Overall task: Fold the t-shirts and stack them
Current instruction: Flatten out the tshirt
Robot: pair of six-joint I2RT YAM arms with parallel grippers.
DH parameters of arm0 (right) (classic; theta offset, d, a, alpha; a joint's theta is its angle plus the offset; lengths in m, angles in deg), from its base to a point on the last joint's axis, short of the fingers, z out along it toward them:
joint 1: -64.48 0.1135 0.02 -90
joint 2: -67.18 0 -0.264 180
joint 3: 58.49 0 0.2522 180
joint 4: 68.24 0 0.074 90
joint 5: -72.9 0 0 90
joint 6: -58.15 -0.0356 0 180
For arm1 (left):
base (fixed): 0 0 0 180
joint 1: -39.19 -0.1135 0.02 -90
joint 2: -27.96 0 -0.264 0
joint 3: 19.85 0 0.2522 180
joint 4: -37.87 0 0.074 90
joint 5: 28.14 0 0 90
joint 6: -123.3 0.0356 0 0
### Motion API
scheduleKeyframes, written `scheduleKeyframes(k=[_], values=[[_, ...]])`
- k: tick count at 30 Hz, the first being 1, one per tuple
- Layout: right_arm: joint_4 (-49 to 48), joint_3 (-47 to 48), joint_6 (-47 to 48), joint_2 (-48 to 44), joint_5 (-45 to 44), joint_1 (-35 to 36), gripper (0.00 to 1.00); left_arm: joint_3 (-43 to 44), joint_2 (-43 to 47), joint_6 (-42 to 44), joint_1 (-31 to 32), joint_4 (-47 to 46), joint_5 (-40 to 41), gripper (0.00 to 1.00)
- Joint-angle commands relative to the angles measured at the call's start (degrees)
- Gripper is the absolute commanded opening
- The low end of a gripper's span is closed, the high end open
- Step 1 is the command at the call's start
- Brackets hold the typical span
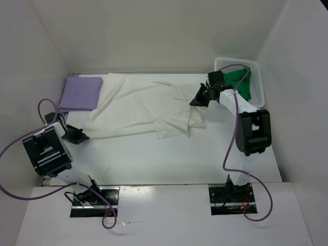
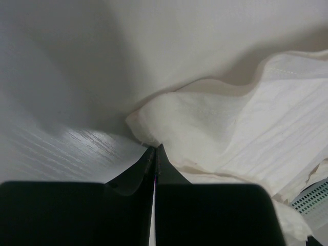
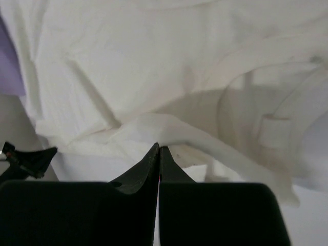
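Note:
The off-white t-shirt lies spread and rumpled across the middle of the table. My left gripper is at its near left corner; in the left wrist view the jaws are shut with the shirt's hem corner pinched at their tips. My right gripper is at the shirt's right edge, and its jaws are shut on a raised fold of the same cloth. The lavender t-shirt lies folded at the far left. The green t-shirt sits bunched in the basket.
A white mesh basket stands at the far right corner, close behind the right arm. White walls enclose the table on three sides. Bare white tabletop runs between the shirt and the arm bases.

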Motion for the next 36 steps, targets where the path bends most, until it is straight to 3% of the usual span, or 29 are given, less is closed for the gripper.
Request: scheduleKeyframes(k=[1,5,7,12,15,17,20,21,22,26,30,31,36], values=[[1.7,-0.1,2.9,-15.0,-0.1,4.5,0.00,1.9,0.5,0.4,-0.3,-1.7,-0.6,0.01],[6.8,-16.2,-0.3,-33.3,3.2,7.1,0.00,1.9,1.1,0.4,-0.3,-1.7,-1.4,0.01],[9.1,-19.8,-1.6,-41.3,5.6,7.2,0.00,1.9,1.1,0.4,-0.3,-1.7,-1.4,0.02],[12.1,-22.5,-1.4,-45.3,6.8,7.2,0.00,1.9,1.1,0.4,-0.3,-1.7,-1.4,0.03],[4.3,-24.4,-0.6,-40.0,6.2,4.0,0.00,1.9,1.6,0.4,-0.3,-1.2,-1.4,0.03],[-0.5,-26.2,-0.6,-31.5,6.2,0.2,0.00,1.9,2.2,0.4,-0.3,-1.2,-1.4,0.06],[-6.9,-21.6,-0.6,-18.4,2.9,0.2,0.00,1.3,2.9,0.4,-0.3,-1.2,-1.4,0.10],[-7.4,-19.7,0.0,-15.4,2.4,0.2,0.00,0.8,3.6,0.4,-0.3,-1.2,-1.4,0.14],[-7.4,-17.6,0.8,-12.7,1.6,0.2,0.00,0.8,3.6,0.4,-0.3,-1.2,-1.4,0.24],[-8.0,-7.8,-0.2,-2.6,1.3,-1.2,0.00,0.3,5.8,0.4,-0.3,-1.2,-0.7,0.40],[-8.0,-5.6,-0.8,-2.4,0.7,-2.3,0.19,0.3,5.8,-0.6,-0.3,-1.2,0.3,0.41],[-8.0,-6.8,-0.8,-3.4,0.7,-2.3,0.28,0.3,5.8,-0.6,-0.8,-1.2,0.3,0.41],[-7.5,-14.4,-1.3,-15.7,-0.4,-2.3,0.49,1.4,5.8,-1.1,-2.9,0.7,3.1,0.37]])
